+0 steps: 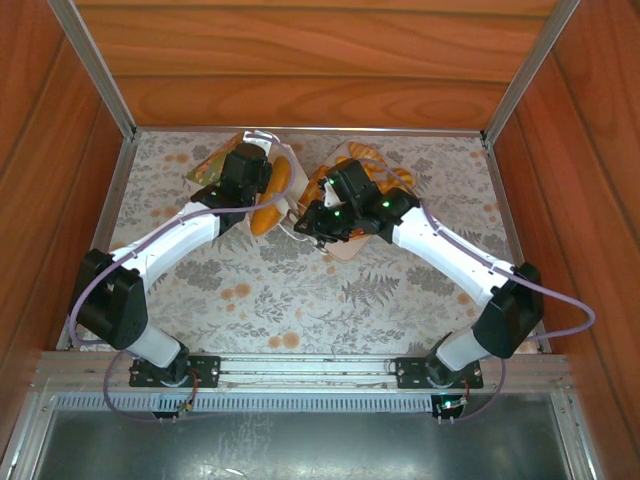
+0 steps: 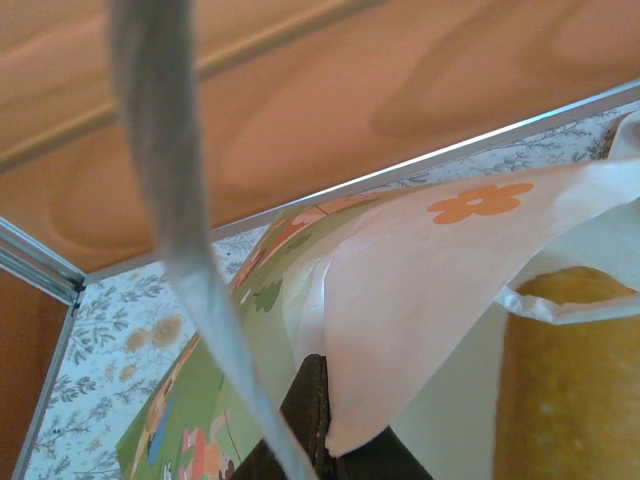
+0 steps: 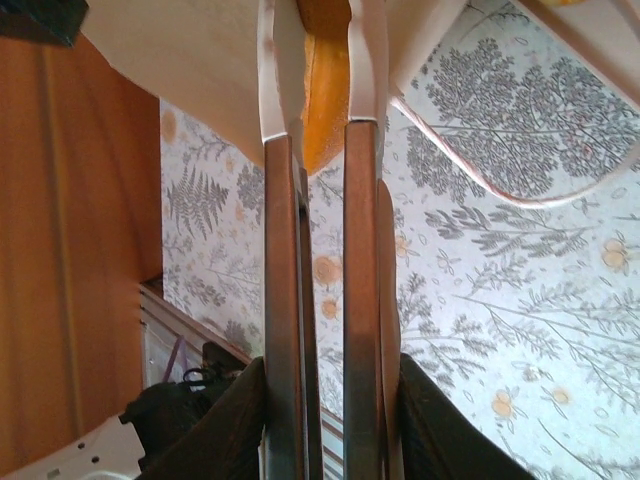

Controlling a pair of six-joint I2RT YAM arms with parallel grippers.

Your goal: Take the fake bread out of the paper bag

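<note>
Top external view: the paper bag (image 1: 212,168) lies at the far left-centre of the table (image 1: 300,290), with its mouth toward the right. Orange fake bread (image 1: 268,205) shows at that mouth, just right of the left arm's wrist. The left gripper (image 1: 248,160) sits over the bag. The right gripper (image 1: 306,215) reaches in from the right, its tips near the bag's mouth. More pastries (image 1: 372,158) lie on a pink tray (image 1: 345,250) right of centre, partly under the right arm.

Left wrist view: the left gripper (image 2: 320,440) is pressed together on the edge of the paper bag (image 2: 420,300), and the sheet rises straight out of the dark jaws. An orange flower mark (image 2: 480,200) is printed on the paper. A white cord handle (image 2: 170,200) hangs across the foreground. A long golden loaf (image 2: 565,380) lies just right of the pinched edge, against the bag's cream inner wall.

Right wrist view: the right gripper (image 3: 322,110) holds metal tongs, their arms nearly parallel with a narrow gap. A glossy orange piece of bread (image 3: 322,90) is wedged between the tips, so the tongs are pinching it. Cream paper lies at the upper left of the tongs. A white cord loop (image 3: 500,190) rests on the fern-print cloth to their right.
</note>
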